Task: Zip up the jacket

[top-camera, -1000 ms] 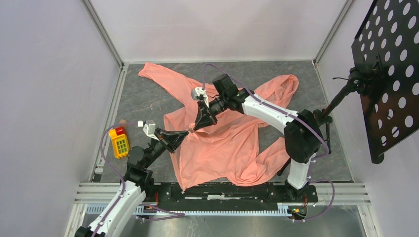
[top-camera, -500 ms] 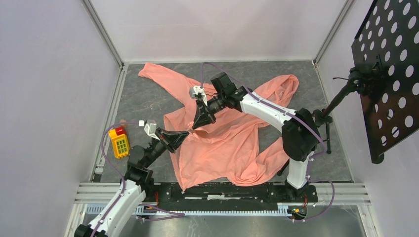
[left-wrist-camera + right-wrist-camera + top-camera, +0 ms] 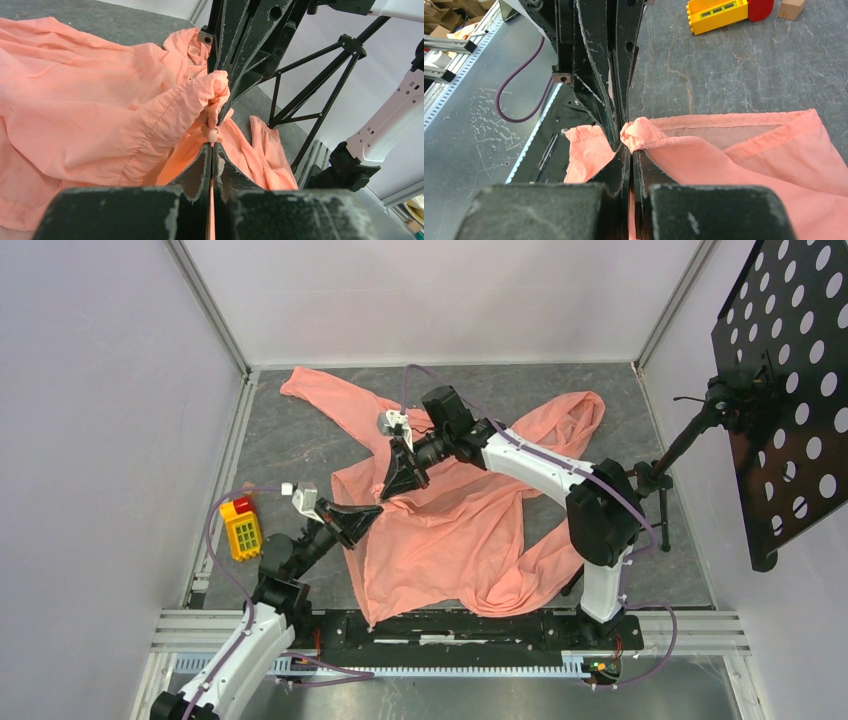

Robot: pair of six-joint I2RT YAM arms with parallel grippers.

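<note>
On table (image 3: pixel 300 440): one jacket (image 3: pixel 450 530) | left fingers (image 3: pixel 192 172), right fingers (image 3: pixel 646 172) both clenched on, apparently, its edge

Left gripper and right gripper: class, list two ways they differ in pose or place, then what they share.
The left gripper points rightward from the jacket's left edge; the right gripper points toward the near edge from the far side. The left gripper's arm lies beside the jacket; the right gripper's arm stretches across it. Both are shut on bunched salmon fabric, tips almost meeting.
</note>
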